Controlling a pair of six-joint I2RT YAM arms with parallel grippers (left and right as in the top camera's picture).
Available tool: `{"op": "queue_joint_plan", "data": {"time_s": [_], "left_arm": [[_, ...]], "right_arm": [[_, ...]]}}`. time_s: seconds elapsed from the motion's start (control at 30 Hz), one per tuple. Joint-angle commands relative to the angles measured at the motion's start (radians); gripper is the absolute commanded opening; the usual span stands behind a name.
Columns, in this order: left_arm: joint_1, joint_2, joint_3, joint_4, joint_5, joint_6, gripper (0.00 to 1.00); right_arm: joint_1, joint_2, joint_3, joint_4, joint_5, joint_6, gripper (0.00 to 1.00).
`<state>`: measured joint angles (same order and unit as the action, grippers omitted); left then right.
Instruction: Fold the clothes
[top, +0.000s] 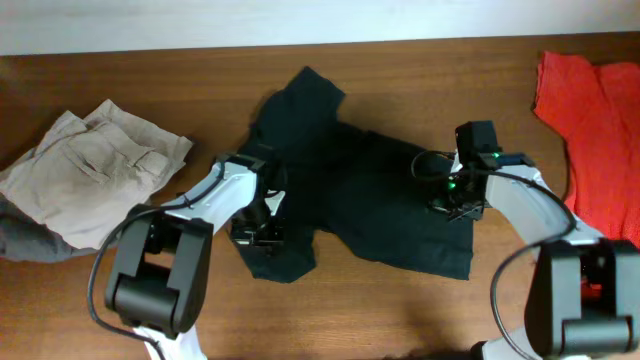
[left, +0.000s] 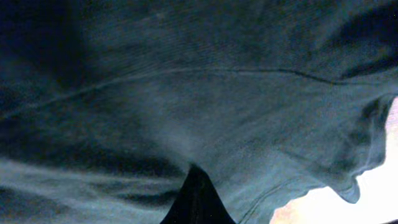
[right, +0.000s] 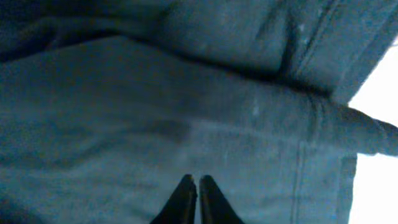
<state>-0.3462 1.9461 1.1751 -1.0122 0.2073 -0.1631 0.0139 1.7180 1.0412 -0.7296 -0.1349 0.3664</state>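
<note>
The black T-shirt (top: 370, 200) lies crumpled and spread on the brown table (top: 400, 310), one sleeve pointing to the back. My left gripper (top: 262, 232) is down on its left front part. In the left wrist view the left gripper (left: 194, 169) is shut, and creases in the dark cloth (left: 186, 93) run into its tip. My right gripper (top: 455, 205) is pressed onto the shirt's right side near the hem. In the right wrist view the right gripper (right: 198, 179) is shut to a thin slit, its tips sunk in the fabric (right: 155, 112).
Beige trousers (top: 95, 165) lie bunched at the far left on a grey cloth (top: 30, 240). A bright red garment (top: 600, 130) lies at the right edge, close to the right arm. The table's front strip is bare wood.
</note>
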Motion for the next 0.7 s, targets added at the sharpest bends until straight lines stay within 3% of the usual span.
{"op": "queue_joint_plan", "data": {"time_s": [0.0,0.33,0.67], "left_arm": [[0.003,0.029,-0.089,0.075,0.006,-0.122,0.01],[0.108,0.028,-0.145,0.122,-0.118,-0.261,0.01],[0.274,0.028,-0.177,0.11,-0.125,-0.258,0.01]], "right_arm": [[-0.002,0.055,-0.005,0.02,0.031,0.009,0.06],[-0.016,0.086,-0.005,0.047,0.047,0.005,0.06],[-0.082,0.121,-0.011,0.152,0.062,0.005,0.06]]}}
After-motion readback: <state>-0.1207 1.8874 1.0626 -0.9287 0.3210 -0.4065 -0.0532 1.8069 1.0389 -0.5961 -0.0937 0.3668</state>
